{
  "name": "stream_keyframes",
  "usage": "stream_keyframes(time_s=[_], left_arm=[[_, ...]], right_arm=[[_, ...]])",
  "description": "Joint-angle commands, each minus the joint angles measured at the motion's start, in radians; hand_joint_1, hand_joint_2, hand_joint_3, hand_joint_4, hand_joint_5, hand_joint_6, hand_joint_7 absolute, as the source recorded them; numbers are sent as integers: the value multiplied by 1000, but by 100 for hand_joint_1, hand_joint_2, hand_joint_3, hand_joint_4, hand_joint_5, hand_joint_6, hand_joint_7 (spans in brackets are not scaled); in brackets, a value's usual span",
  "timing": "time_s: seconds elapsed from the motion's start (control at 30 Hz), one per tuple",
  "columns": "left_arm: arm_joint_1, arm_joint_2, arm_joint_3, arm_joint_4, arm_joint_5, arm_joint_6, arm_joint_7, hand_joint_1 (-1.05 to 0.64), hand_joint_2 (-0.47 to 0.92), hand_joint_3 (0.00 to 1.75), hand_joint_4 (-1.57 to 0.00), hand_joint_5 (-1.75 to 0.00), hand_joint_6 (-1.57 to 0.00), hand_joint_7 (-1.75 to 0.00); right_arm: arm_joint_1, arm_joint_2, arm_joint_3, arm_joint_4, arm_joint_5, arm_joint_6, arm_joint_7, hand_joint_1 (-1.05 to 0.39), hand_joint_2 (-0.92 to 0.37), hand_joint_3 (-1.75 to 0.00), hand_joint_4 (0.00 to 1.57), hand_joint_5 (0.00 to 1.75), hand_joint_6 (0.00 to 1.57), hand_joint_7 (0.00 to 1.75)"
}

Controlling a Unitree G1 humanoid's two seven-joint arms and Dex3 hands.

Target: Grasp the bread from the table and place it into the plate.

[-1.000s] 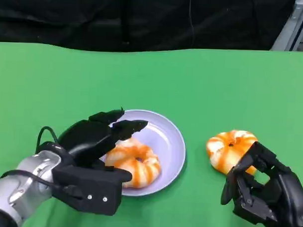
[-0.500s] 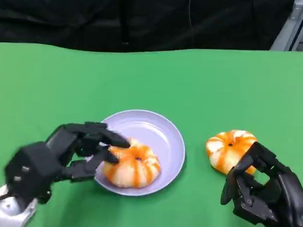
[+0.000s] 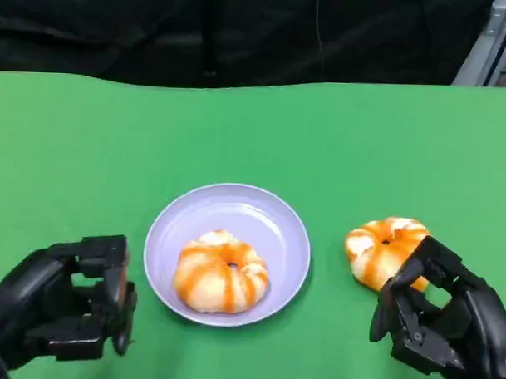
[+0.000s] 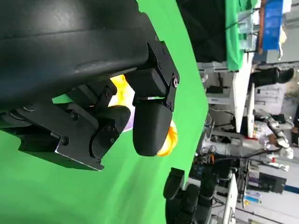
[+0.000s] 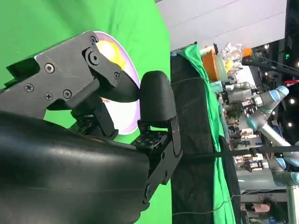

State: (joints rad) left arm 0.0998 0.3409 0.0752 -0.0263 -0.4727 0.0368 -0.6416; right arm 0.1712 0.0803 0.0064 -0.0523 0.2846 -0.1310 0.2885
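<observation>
With one bread [image 3: 222,272] plated, the second bread [image 3: 384,248] at 3 o'clock could be knocked away if struck by the empty, half-curled right robot hand [image 3: 438,325]; the left robot hand [image 3: 62,307] is also empty.

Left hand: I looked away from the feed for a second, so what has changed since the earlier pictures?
The left hand let go of the bread in the plate and drew back toward the robot, empty. The purple plate, the second bread on the table and the right hand stayed put.

Orange-striped round bread [image 3: 221,271] sits in the lavender round plate [image 3: 272,223], centre of the green table [image 3: 255,131]. Second orange-striped bread [image 3: 381,248] on table right of plate.
</observation>
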Motion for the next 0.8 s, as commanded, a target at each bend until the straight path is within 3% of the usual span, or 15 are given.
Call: stream_keyframes(time_s=[0.03,0.33,0.8], left_arm=[[16,9,28,8,1,-7,-30,7,71,101,-97,-175,-83,-175],[26,-14,45,88,11,-11,-44,10,77,102,-94,-175,-80,-175],[7,-29,57,123,34,-31,-44,8,74,99,-95,-175,-82,-175]], right_arm=[[-3,-11,-13,4,7,-9,1,-13,-57,-115,85,175,64,169],[-6,-22,-16,1,12,20,4,-12,-57,-115,86,175,64,169],[-9,-19,-15,4,12,11,15,-13,-57,-114,87,175,65,169]])
